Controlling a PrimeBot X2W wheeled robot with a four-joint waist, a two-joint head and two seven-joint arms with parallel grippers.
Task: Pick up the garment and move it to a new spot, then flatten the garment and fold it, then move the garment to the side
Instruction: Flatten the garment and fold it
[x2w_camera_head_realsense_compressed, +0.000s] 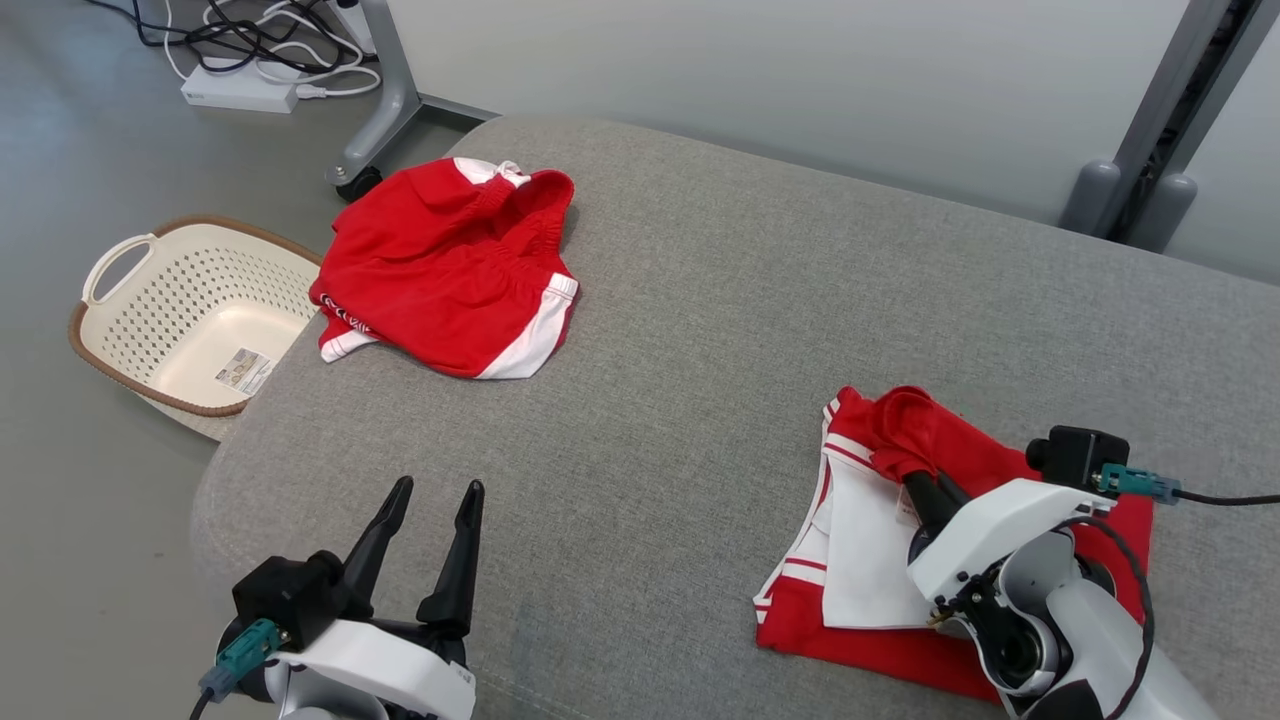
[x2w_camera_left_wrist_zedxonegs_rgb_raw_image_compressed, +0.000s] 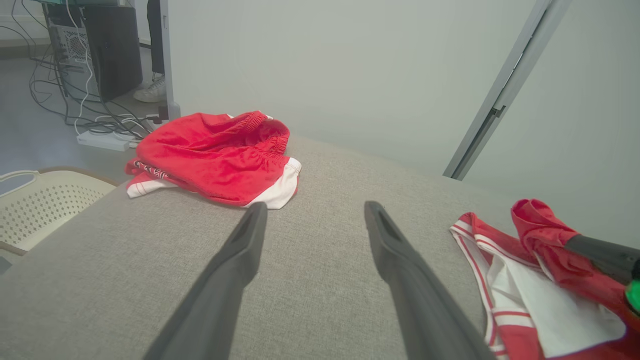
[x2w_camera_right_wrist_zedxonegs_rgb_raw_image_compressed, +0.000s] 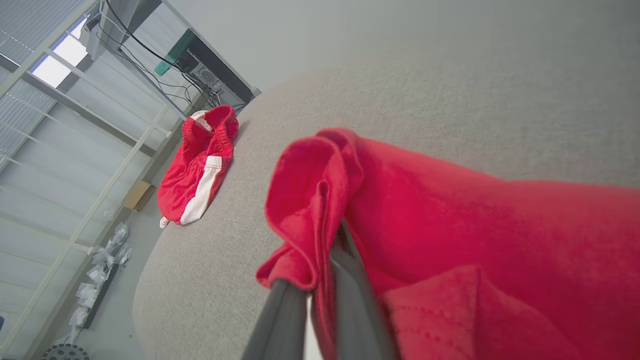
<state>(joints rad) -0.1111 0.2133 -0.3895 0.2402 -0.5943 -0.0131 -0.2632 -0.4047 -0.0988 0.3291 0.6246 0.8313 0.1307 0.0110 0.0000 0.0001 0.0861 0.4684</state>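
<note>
ROBOT FOLDS LAUNDRY: A PrimeBot X2W works on a red-and-white garment (x2w_camera_head_realsense_compressed: 870, 545) lying at the right front of a grey padded worktop (x2w_camera_head_realsense_compressed: 750, 330). It sits well apart from a 2nd pair of red shorts (x2w_camera_head_realsense_compressed: 450, 270), heaped at the far left corner near a cream laundry basket (x2w_camera_head_realsense_compressed: 190, 290) on the floor. The right end effector (x2w_camera_head_realsense_compressed: 918, 488) is clenched on a bunched red edge of the garment. In the right wrist view the cloth wraps over both fingers, and the pinched fold is raised just off the layers below. The left end effector (x2w_camera_head_realsense_compressed: 436, 492) hangs released and empty near the front left edge, its 2 fingers spread, clear of both pieces of cloth.

The garment looks partly folded, with a white panel over red and striped trim along its left side, so the step in hand appears to be a fold. To do it well, the pinched edge should probably travel low and straight across the panel so the layers beneath do not drag or bunch. It should be set down with the edges lined up before the grip lets go. The bunching at the fingers suggests more than 1 layer may be caught, and a slow lift would show that. The idle left end effector could press the opposite side down to steady the stack. The cloth looks thin and limp and will likely sag from a single pinch point.
</note>
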